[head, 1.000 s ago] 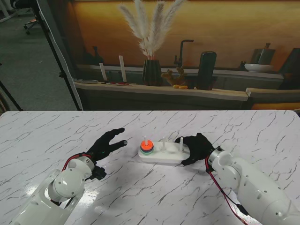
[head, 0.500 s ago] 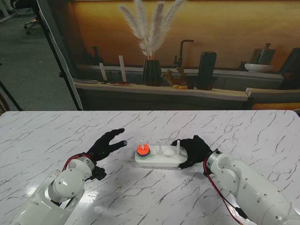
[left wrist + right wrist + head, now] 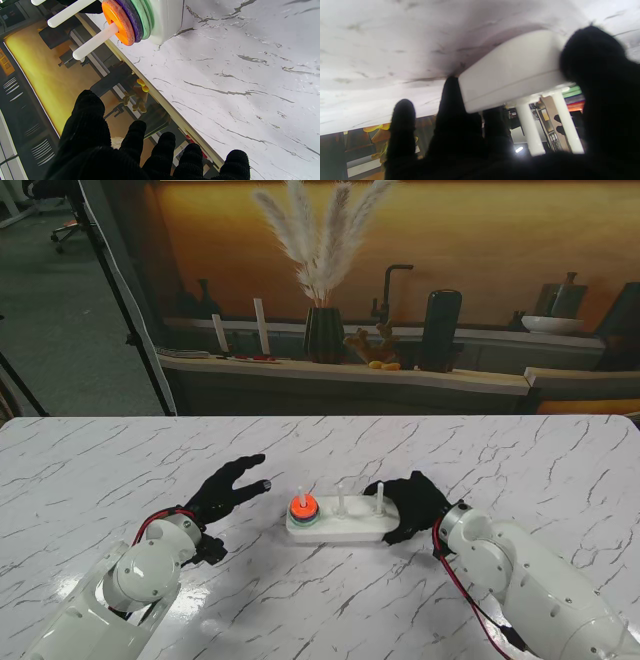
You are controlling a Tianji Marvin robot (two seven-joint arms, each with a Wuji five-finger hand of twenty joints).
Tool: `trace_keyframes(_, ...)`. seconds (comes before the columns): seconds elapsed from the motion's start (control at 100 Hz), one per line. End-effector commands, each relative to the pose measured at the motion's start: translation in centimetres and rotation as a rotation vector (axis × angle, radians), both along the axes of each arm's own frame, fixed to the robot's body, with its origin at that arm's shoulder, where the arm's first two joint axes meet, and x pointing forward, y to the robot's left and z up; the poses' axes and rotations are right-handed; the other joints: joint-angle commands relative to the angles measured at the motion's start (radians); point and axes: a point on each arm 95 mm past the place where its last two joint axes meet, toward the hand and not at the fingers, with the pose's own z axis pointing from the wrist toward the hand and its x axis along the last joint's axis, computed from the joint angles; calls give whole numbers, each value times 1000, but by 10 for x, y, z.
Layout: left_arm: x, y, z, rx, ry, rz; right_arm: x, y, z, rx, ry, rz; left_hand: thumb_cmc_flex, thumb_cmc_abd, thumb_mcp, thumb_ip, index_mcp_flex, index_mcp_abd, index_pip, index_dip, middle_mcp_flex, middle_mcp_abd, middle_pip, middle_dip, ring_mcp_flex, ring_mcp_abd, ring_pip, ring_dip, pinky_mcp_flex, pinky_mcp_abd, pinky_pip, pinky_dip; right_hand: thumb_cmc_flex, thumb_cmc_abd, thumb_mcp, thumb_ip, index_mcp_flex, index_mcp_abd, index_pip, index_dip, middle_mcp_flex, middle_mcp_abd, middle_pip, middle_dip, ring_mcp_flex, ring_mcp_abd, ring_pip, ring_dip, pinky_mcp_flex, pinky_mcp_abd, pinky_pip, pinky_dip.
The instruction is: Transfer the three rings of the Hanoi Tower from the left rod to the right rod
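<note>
1. Stand view: right hand clasped around the right end of the white base, apparently to position it; three rings stacked on the left rod; left hand clear of the base, fingers spread wide, holding nothing.
2. Left wrist view: orange ring outermost, purple and green beneath.
3. Right wrist view: fingers pressed against the base edge on the table.

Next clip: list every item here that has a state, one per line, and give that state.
Rings: all three stacked on the left rod, orange on top.
Middle rod: bare.
Right rod: bare.
Tower base: flat on the table.
Right hand: gripping the base's right end.
Left hand: open, holding nothing.
</note>
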Motion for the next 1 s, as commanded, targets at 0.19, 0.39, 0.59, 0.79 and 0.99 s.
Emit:
trace_keyframes(0.19, -3, -5, -3, -20, 4, -19, -13, 4, -13, -43, 22, -51, 32, 16, -19, -42, 8, 12, 3, 14, 27, 1, 5, 12, 8, 0, 8, 14, -6, 18, -20, -10, -31, 4, 119, -22, 0, -106, 44, 3, -50, -48, 45, 18, -35, 47, -10, 6, -52, 28, -25, 13)
trace_keyframes(0.39, -3, -4, -3, -21, 5, -17, -16, 4, -12, -91, 63, -90, 34, 16, -19, -42, 8, 11, 3, 15, 28, 2, 6, 12, 9, -1, 8, 14, -6, 18, -20, -11, -88, 20, 89, -29, -83, -63, -52, -16, -138, -5, 3, 16, -95, 70, -49, -4, -90, 41, -63, 15)
trace_keyframes(0.59, -3, -4, -3, -20, 3, -17, -17, 3, -8, -73, 75, -132, 37, 10, -19, -42, 5, 10, 2, 14, 27, 0, 5, 12, 9, 0, 8, 14, -6, 17, -21, -12, -131, 31, 81, -35, -161, -67, -130, -35, -222, 30, -37, 9, -132, 85, -76, -7, -118, 53, -93, 17)
trace_keyframes(0.79, -1, -3, -6, 6, -16, -34, -15, -5, 5, -20, 67, -205, 40, -32, -21, -39, -19, -2, -8, 11, 12, -6, 1, 10, 14, -2, 9, 14, -3, 29, -11, -4, -129, 61, 65, -31, -203, -71, -173, -50, -263, 47, -55, 2, -165, 90, -99, -12, -131, 55, -112, 20)
trace_keyframes(0.99, 3, -6, -12, 42, -55, -97, -17, -18, 26, 32, 22, -274, 48, -162, -7, -25, 3, -30, 17, 32, 13, -11, 14, 33, 87, 20, 50, 52, 7, 69, 209, 173, -101, 77, 44, -22, -188, -74, -173, -48, -265, 49, -57, -3, -164, 91, -109, -13, -134, 56, -125, 24)
